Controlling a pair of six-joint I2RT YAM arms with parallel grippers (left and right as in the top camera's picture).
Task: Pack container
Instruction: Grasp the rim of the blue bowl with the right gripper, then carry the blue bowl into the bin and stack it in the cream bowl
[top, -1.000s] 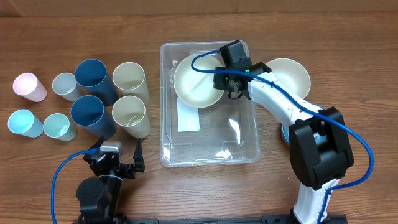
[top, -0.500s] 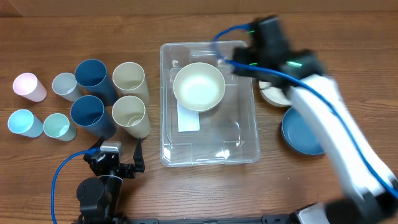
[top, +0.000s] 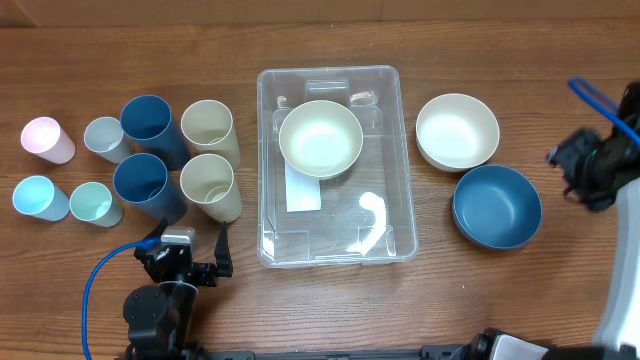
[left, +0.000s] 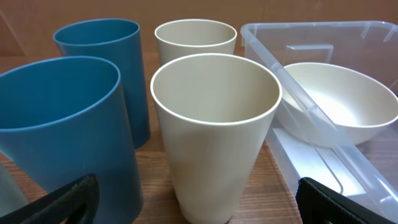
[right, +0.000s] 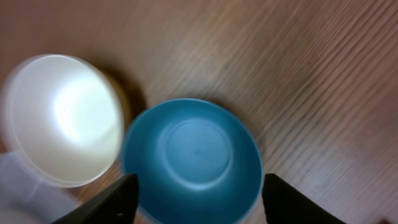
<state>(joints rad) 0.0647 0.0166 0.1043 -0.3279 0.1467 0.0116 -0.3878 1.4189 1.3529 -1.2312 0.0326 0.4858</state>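
Observation:
The clear container (top: 385, 160) sits mid-table, a white label on its base. One cream bowl (top: 320, 138) rests inside it near the far end. A second cream bowl (top: 457, 131) and a blue bowl (top: 497, 206) sit on the table to its right. My right gripper (top: 575, 170) hovers right of the blue bowl, open and holding nothing. In the right wrist view the blue bowl (right: 193, 155) lies below the right gripper (right: 199, 208). My left gripper (top: 190, 262) rests open at the front left. In the left wrist view the left gripper (left: 202, 208) faces a cream cup (left: 214, 130), apart from it.
Left of the container stand two blue cups (top: 152, 128) and two cream cups (top: 210, 130). Several smaller pastel cups (top: 46, 138) stand further left. In the left wrist view the container's wall (left: 348, 37) rises at the right, beside the cups.
My right gripper opened and left the cream bowl in the container. It then swung right, out past the two bowls on the table. The left arm has not moved.

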